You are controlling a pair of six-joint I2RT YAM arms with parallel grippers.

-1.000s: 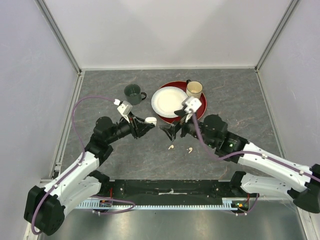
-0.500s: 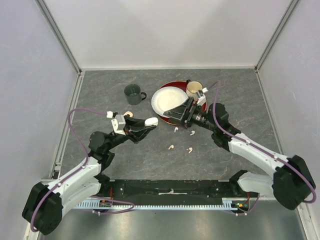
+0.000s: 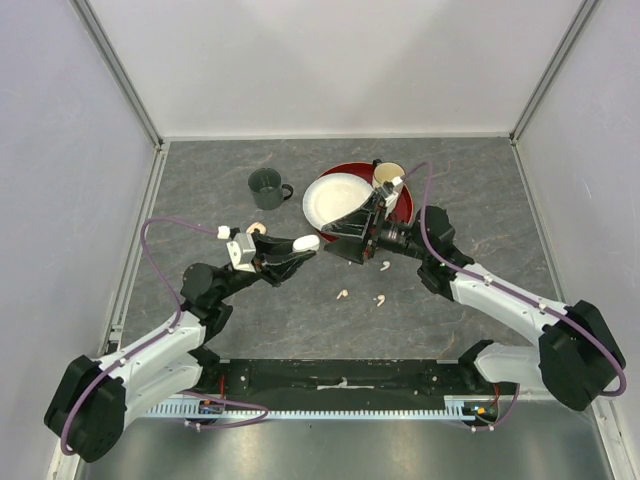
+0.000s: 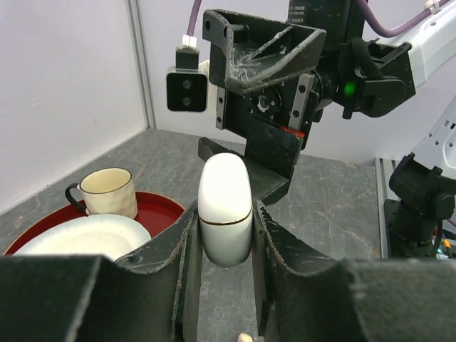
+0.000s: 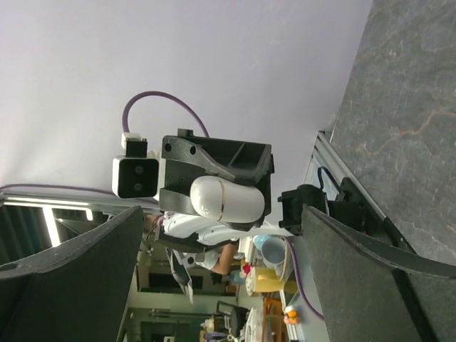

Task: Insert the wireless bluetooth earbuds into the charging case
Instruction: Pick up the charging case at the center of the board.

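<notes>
Left hand [image 4: 226, 214] clamped on white charging case [image 4: 225, 196], right hand [image 3: 338, 241] spread wide, holding nothing, one earbud [image 4: 245, 338] cut off below

Narrow gap btw charging case [image 3: 305, 241] & R gripper [image 3: 336, 240]; red tray [image 3: 352, 168], dark mug [image 3: 266, 187] block behind; near table [image 3: 300, 315] passable.

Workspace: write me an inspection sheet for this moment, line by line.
Surface: grey marbled table.
Job's things: white charging case, closed, held off the table; three earbuds show loose on the table.
Clutter: dark mug; red tray bearing white plate and cream mug.
Grippers: left tool shut on the charging case; right tool open, empty, facing it.
Cables: purple left cable and right cable arc from the wrists.
Surroundings: pale walls, metal frame posts.
</notes>
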